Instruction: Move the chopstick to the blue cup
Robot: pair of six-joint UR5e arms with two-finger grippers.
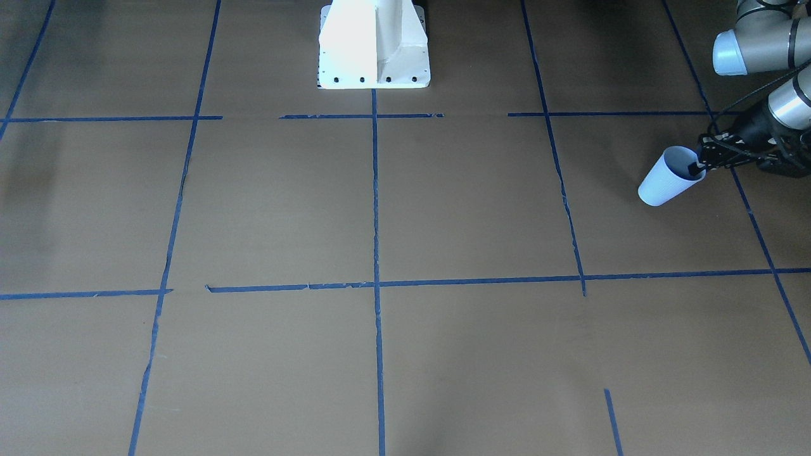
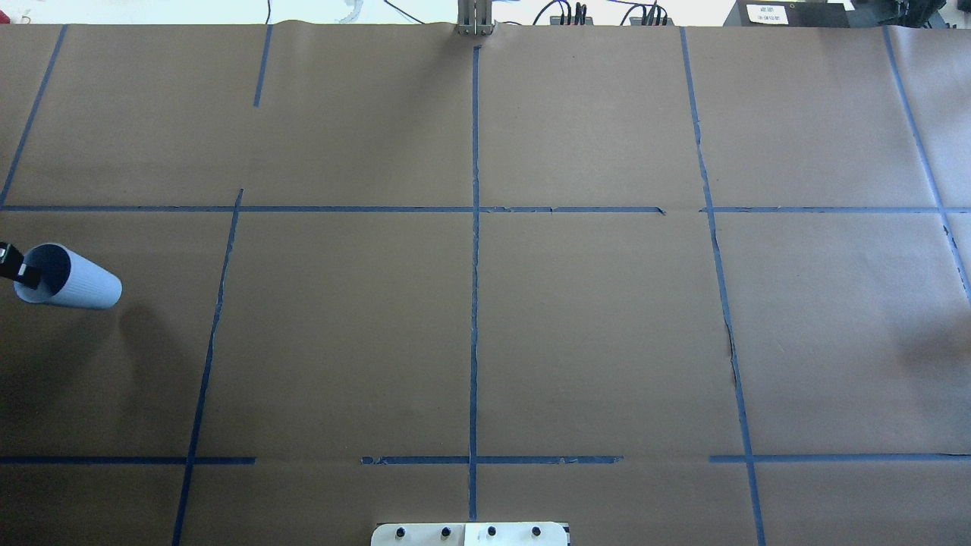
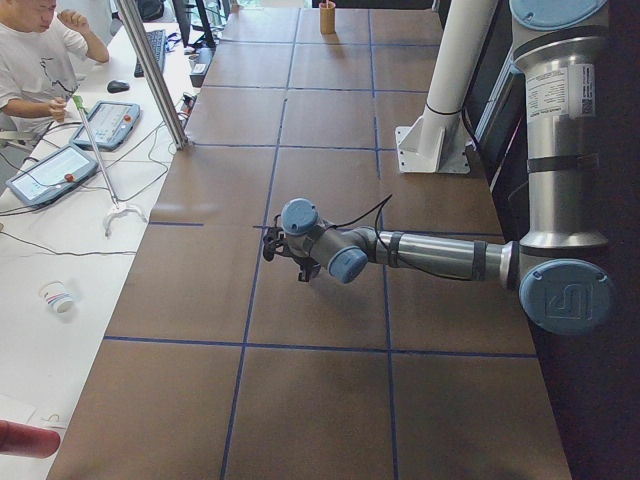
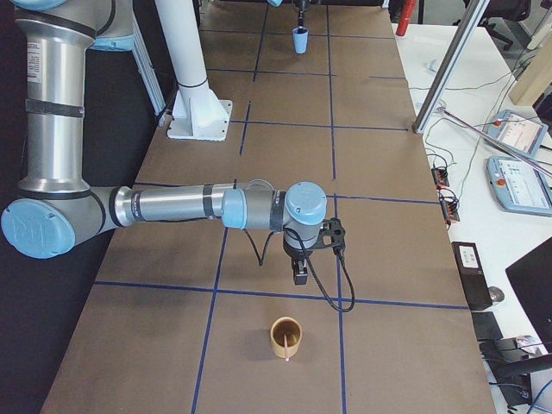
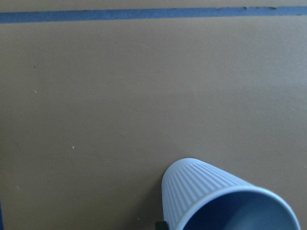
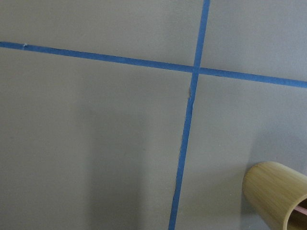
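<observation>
The pale blue ribbed cup (image 1: pixel 665 182) hangs tilted at the table's end on my left, its rim pinched by my left gripper (image 1: pixel 697 166), one finger inside and one outside. It also shows in the overhead view (image 2: pixel 80 280) and the left wrist view (image 5: pixel 211 191). A tan bamboo cup (image 4: pixel 286 336) stands at the opposite end and holds the thin pinkish chopstick (image 4: pixel 285 347). The right wrist view shows the bamboo cup (image 6: pixel 276 191) at its lower right. My right gripper (image 4: pixel 299 274) hovers just short of it, pointing down. It is open.
The white robot pedestal (image 1: pixel 374 50) stands at the table's back middle. Blue tape lines (image 2: pixel 474 303) divide the brown paper cover into squares. An operator (image 3: pixel 30 60) sits at a side desk with teach pendants (image 3: pixel 50 170).
</observation>
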